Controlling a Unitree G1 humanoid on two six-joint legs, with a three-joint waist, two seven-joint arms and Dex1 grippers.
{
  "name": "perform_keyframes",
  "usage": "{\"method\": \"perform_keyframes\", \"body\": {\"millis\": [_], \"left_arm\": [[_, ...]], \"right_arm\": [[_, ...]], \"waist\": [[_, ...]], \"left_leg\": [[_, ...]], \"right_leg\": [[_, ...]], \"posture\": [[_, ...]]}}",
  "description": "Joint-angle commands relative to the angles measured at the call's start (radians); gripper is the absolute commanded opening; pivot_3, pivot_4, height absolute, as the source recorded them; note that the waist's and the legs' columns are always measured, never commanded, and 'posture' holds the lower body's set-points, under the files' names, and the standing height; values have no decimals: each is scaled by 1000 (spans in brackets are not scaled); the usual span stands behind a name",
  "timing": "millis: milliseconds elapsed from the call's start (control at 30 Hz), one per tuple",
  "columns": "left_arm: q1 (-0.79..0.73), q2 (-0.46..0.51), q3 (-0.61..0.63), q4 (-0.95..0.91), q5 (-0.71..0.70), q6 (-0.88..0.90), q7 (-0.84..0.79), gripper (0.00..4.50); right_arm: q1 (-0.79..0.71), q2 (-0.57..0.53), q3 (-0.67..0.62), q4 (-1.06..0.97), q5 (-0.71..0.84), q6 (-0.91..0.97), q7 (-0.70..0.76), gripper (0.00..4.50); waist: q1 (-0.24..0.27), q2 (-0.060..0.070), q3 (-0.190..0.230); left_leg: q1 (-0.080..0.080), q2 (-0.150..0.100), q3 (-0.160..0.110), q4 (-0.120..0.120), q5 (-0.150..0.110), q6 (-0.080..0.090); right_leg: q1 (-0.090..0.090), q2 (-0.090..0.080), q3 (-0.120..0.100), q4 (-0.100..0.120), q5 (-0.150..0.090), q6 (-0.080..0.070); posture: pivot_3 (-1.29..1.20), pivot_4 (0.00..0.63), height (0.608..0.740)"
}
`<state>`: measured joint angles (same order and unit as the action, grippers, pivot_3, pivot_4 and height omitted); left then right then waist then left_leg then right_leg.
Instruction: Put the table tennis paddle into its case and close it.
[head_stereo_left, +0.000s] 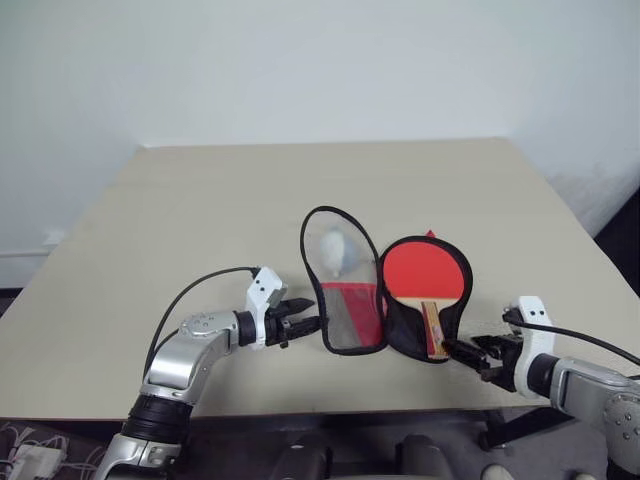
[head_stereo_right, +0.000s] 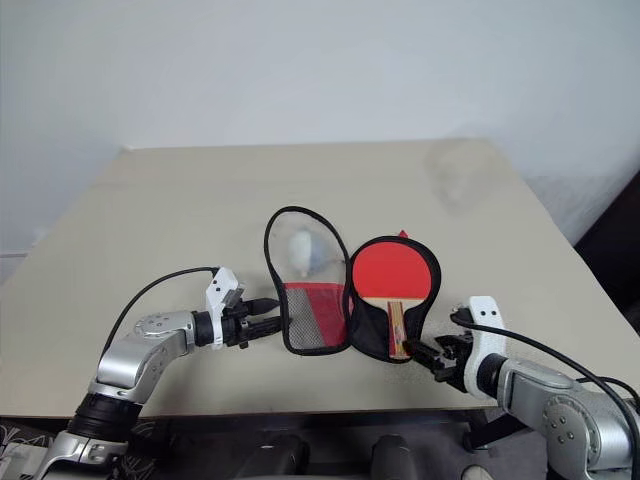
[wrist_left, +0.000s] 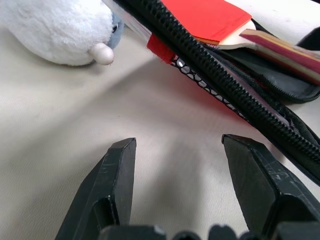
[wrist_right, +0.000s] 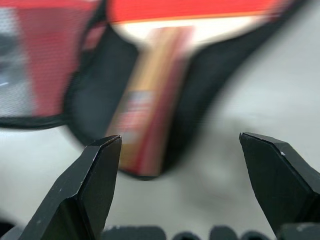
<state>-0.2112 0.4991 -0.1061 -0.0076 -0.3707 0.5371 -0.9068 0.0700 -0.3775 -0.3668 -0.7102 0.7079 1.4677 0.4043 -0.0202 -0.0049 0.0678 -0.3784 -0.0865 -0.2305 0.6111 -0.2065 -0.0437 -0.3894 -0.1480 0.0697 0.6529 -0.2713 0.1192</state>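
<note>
Both claws, left (head_stereo_left: 305, 325) and right (head_stereo_left: 468, 352), stand released; the red rubber-faced wooden-handled paddle (head_stereo_left: 427, 275) lies inside the open black fabric zip case (head_stereo_left: 345, 310) at lower centre, so next fold the raised mesh half over squarely.

Matt rubber paddle (head_stereo_left: 425, 267), fabric case (head_stereo_left: 345, 330)

Bare table (head_stereo_left: 200, 200) all around; raised case (head_stereo_left: 345, 290) flap blocks centre.

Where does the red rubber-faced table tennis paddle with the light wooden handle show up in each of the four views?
Left eye view: red rubber-faced wooden-handled paddle, right of centre, lying in the open black fabric case.
Right eye view: paddle, near centre.
Left wrist view: paddle, upper right.
Right wrist view: paddle, upper middle.
Shared landmark: the case's black zip edging.
</note>
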Motion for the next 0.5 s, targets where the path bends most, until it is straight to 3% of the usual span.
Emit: {"method": "perform_keyframes", "body": {"millis": [33,200,500], "left_arm": [[-22,18,20,-16,-6,-7,-11,2885],[-27,17,13,-18,-5,-4,-7,2885],[-37,15,9,0,0,-11,-13,2885]], "right_arm": [[5,9,9,-58,33,-8,-7,4088],[7,-7,66,-8,-23,-81,-40,4088],[49,-119,-20,-20,72,-95,69,4088]], "waist": [[0,0,0],[0,-1,0],[1,-2,0]], "left_leg": [[0,0,0,0,0,0],[0,0,0,0,0,0],[0,0,0,0,0,0]], "right_leg": [[0,0,0,0,0,0],[0,0,0,0,0,0],[0,0,0,-1,0,0]], "posture": [[0,0,740],[0,0,740],[0,0,740]]}}
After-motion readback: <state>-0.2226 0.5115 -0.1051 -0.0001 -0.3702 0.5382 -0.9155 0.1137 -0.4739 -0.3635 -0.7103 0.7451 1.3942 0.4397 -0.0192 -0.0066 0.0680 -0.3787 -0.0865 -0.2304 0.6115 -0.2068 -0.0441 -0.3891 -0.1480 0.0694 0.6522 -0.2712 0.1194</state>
